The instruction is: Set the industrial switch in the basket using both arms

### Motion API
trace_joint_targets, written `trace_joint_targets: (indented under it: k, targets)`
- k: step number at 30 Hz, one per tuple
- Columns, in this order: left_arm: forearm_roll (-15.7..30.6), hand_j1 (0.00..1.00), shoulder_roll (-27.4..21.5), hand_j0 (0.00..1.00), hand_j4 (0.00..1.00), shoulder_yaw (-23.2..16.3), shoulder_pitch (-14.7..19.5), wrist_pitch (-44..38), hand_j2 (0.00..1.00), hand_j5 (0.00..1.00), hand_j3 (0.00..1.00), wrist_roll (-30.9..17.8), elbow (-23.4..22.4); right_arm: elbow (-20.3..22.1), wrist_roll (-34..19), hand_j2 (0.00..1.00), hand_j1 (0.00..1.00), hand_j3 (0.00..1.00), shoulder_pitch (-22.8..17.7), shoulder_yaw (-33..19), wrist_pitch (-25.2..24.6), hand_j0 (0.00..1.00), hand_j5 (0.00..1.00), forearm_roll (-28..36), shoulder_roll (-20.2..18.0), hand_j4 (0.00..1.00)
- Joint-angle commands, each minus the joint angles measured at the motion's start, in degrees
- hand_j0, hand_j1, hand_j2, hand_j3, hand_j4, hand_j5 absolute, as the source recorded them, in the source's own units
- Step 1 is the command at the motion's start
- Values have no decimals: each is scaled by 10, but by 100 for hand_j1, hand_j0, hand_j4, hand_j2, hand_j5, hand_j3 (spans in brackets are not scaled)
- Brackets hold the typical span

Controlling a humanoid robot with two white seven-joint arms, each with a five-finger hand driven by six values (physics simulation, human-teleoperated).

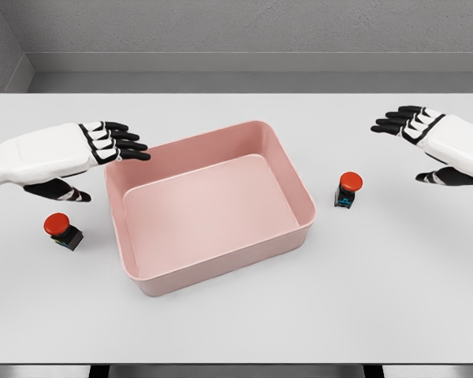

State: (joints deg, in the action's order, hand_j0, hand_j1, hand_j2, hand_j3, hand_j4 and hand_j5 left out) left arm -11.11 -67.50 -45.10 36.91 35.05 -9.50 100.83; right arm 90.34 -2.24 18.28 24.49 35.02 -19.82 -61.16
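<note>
one pink basket point(207, 272) sits mid-table; two red-capped switches lie outside it, one point(63, 231) left, one point(347, 190) right. left hand point(94, 153) and right hand point(430, 138) hover, fingers spread, holding nothing.

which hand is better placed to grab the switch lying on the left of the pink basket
Left. The left hand hovers open just above that switch; the right hand is across the basket, nearer the other switch.

You are not seeing any readable text, label, brand, number or sign anywhere; the small blue patch on the switch point(346, 191) near the right hand point(437, 142) is showing too blurred to read.
</note>
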Motion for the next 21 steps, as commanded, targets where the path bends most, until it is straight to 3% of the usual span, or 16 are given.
trace_joint_targets:
  k: [1, 5, 10, 15, 21]
  targets:
    - [4, 100, -1, 100, 100, 0, 0, -1, 100, 100, 100, 1, 0, 0, 0, 100, 100, 100, 0, 0, 0, 100, 100, 3, 0, 100]
    - [6, 100, -4, 100, 100, -23, 11, -1, 100, 100, 100, 0, 0, 3, -1, 100, 100, 100, 5, 1, 0, 100, 100, 1, 3, 100]
    - [3, 100, -64, 100, 100, -25, 22, -1, 100, 100, 100, 2, -14, 17, -28, 100, 100, 100, 12, 30, 0, 100, 100, -15, 25, 100]
    - [-17, 100, -110, 100, 100, -25, 26, -1, 100, 100, 100, -1, -28, 20, -72, 100, 100, 100, 19, 39, 0, 100, 100, -24, 26, 100]
    - [-66, 100, -111, 100, 100, -52, 31, -1, 100, 100, 100, -5, -29, 20, -88, 100, 100, 100, 40, 47, 0, 100, 100, -29, 25, 100]
